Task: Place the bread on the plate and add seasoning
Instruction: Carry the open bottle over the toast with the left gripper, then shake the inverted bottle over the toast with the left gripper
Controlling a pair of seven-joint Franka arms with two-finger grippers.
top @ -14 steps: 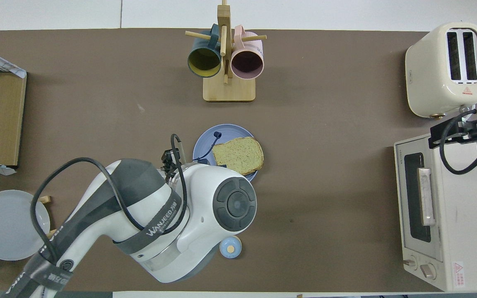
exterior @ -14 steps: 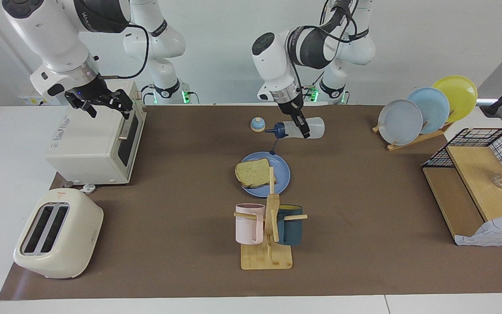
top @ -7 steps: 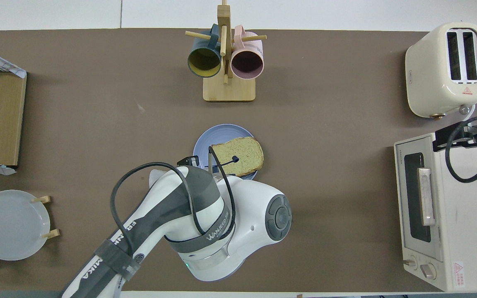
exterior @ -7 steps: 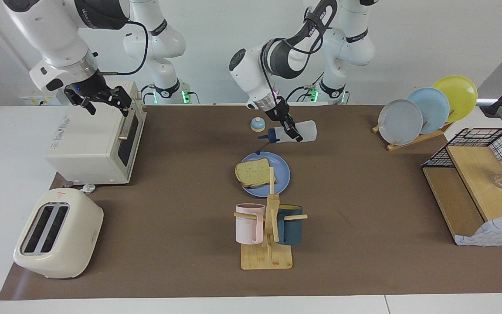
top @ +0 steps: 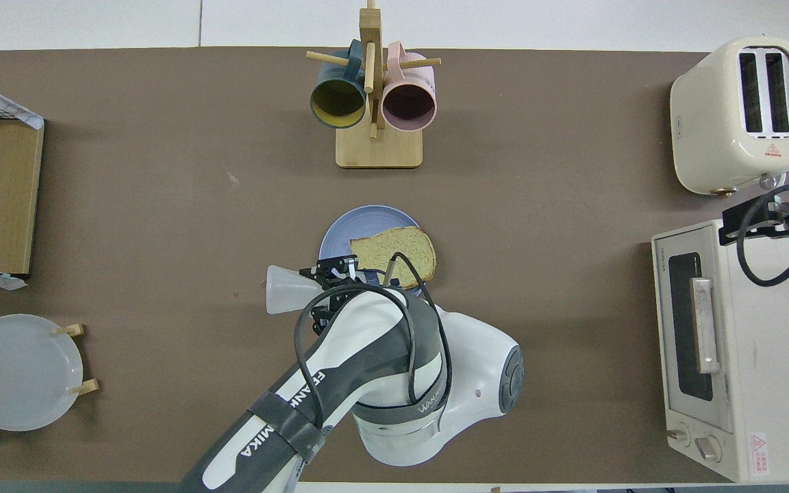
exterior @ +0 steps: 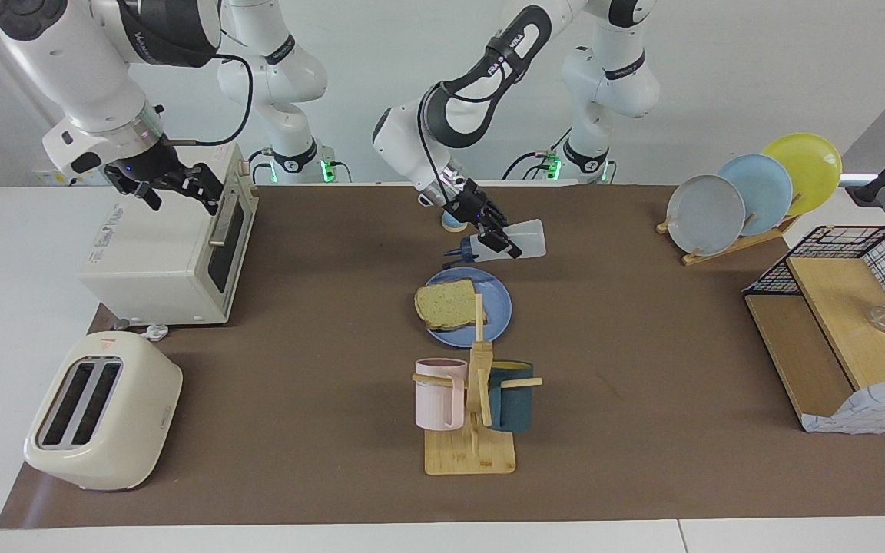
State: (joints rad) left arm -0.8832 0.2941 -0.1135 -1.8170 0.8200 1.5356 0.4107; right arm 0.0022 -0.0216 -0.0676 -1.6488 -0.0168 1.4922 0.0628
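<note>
- Square slice of pale toast with brown crust (top: pixel 394 257) lies on round medium-blue plate (top: pixel 340 229);
- Left gripper (top: pixel 335 274) clamps translucent white plastic bottle (top: pixel 288 298), held sideways over plate's nearer edge;
- Wooden mug stand (top: pixel 379 140) farther out; cream toaster oven (top: pixel 723 349) at right arm's end.

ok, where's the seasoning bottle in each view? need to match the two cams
Facing view: the seasoning bottle is tipped on its side in the left gripper, just above the plate in the picture.
Overhead view: its wide base shows beside the plate, and part of its blue cap over the plate, the rest hidden under the left arm.
Shared landmark: the bread on the plate.
</note>
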